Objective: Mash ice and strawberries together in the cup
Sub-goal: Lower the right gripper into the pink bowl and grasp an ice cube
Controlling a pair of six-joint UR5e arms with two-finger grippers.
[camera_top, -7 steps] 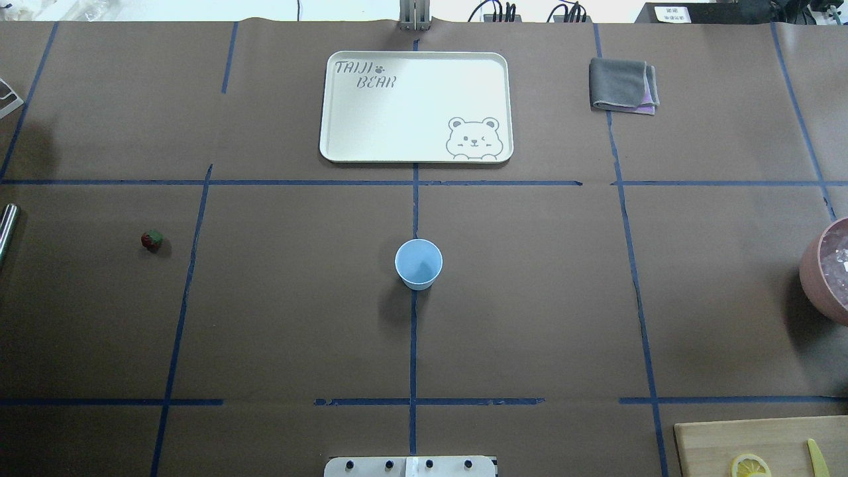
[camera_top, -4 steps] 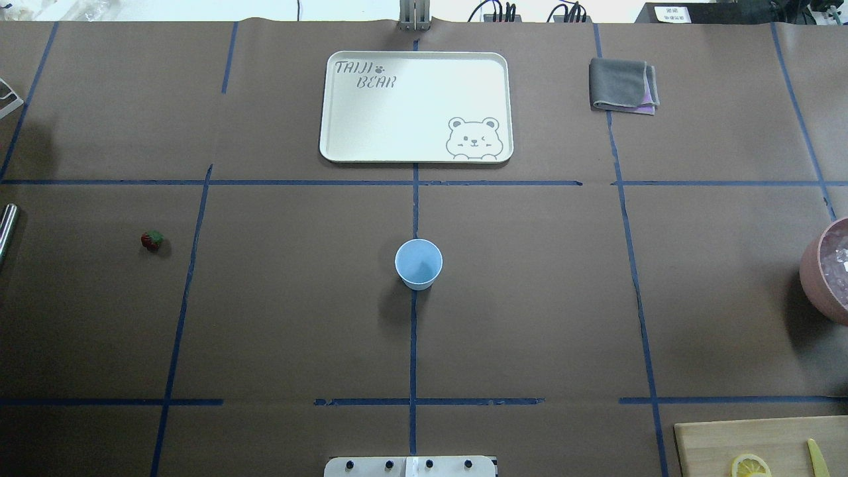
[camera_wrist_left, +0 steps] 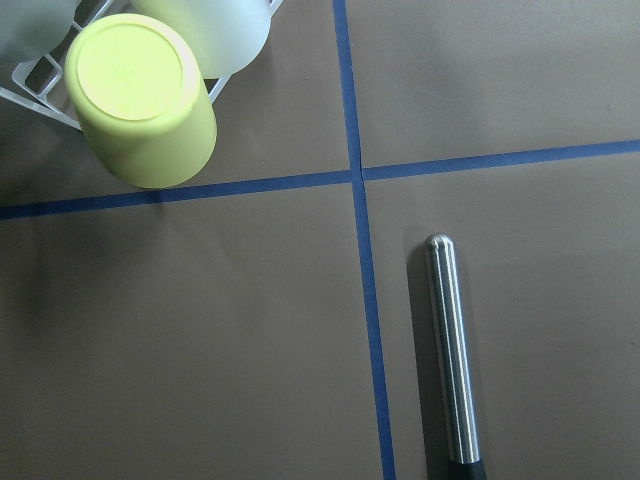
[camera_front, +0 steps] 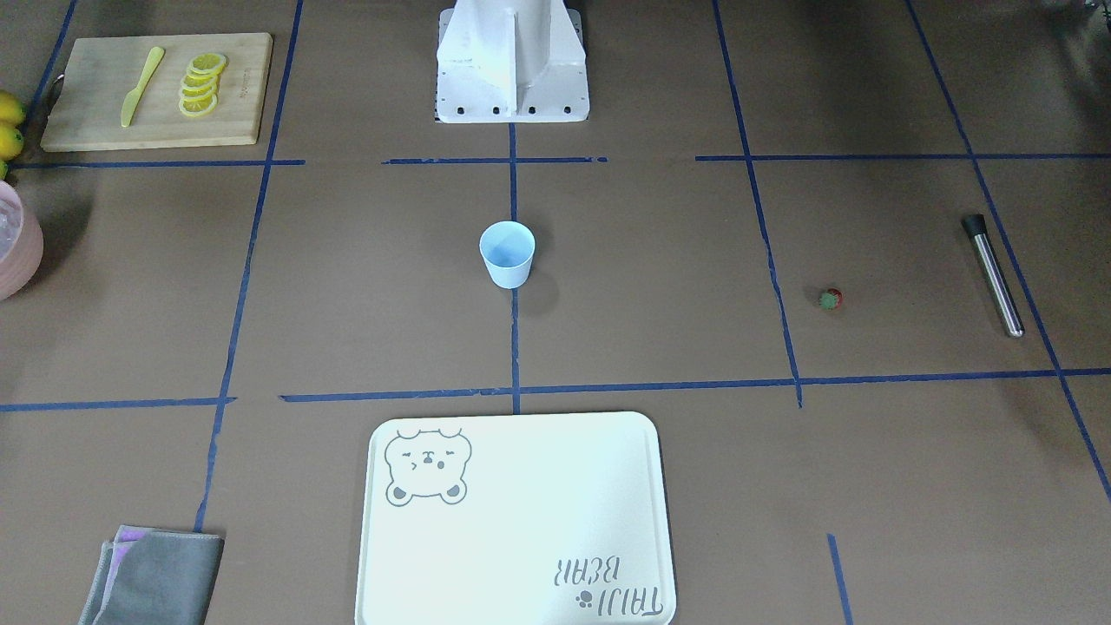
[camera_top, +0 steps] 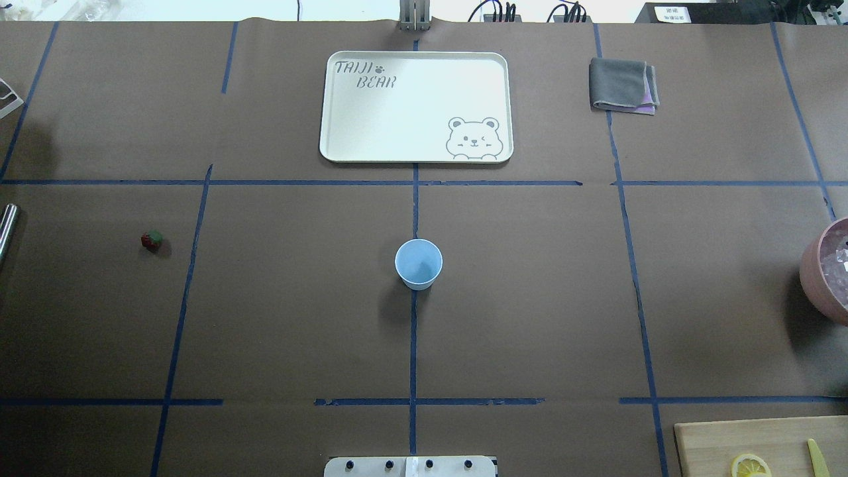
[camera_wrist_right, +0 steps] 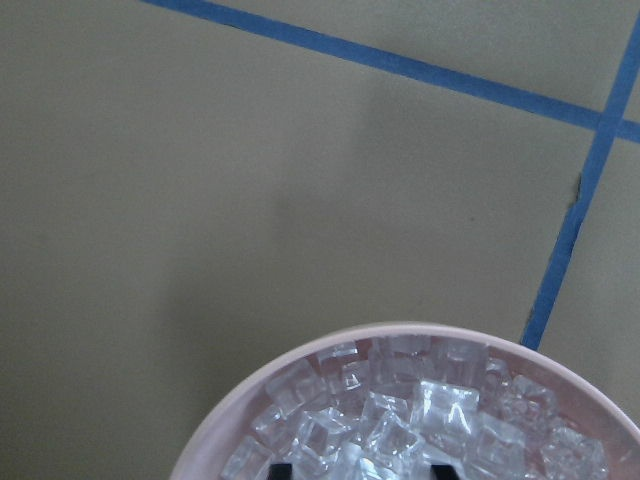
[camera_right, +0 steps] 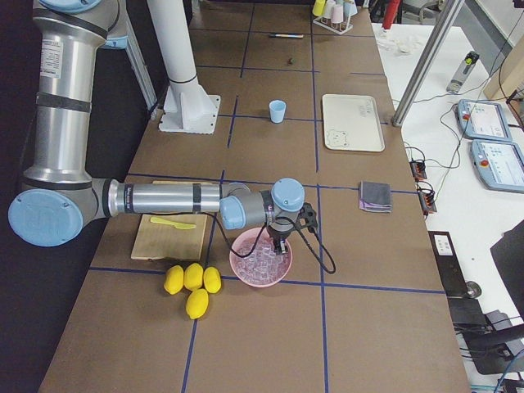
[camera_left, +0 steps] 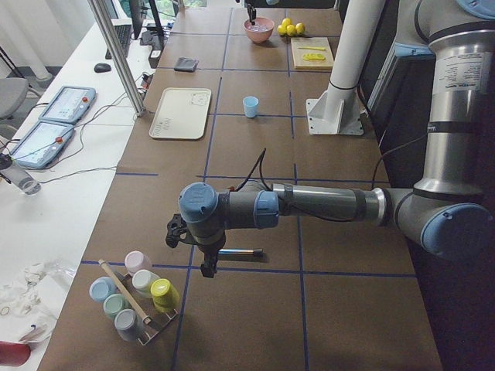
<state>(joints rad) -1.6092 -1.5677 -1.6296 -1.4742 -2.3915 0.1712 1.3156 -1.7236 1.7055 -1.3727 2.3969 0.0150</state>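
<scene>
- The left gripper [camera_left: 207, 267] hangs high over the counter near its left end, pointing down. It shows only in the side view, so I cannot tell whether its fingers are apart or together.
- Just beside it lies a metal muddler [camera_wrist_left: 452, 350] with a black tip, flat on the brown paper and not held.
- Beyond that, at the left end's corner on the operators' side, a wire rack [camera_left: 158, 323] holds upturned pastel cups, among them a yellow-green one [camera_wrist_left: 140, 95].
- The right gripper [camera_right: 282, 243] reaches down into a pink bowl [camera_right: 246, 277] near the counter's right end. Its two dark fingertips [camera_wrist_right: 283, 470] stand apart among the cubes, clamped on nothing that shows.
- The ice [camera_wrist_right: 400, 420] fills that bowl, clear cubes heaped to the rim.
- Four whole lemons [camera_right: 192, 282] lie just beside the bowl, towards the robot's edge.
- A wooden board [camera_front: 95, 95] at the right corner on the robot's side carries lemon slices [camera_front: 201, 82] and a yellow knife [camera_front: 141, 85].
- The cup [camera_top: 418, 264], pale blue, stands upright in the middle of the counter, well apart from both grippers.
- The strawberry [camera_top: 152, 240] lies on the paper towards the left end, between the cup and the muddler, touching neither.
- A cream tray [camera_top: 411, 106] with a bear drawing sits at the middle of the operators' edge.
- A folded grey cloth [camera_top: 623, 85] lies near that same edge, towards the right end.
</scene>
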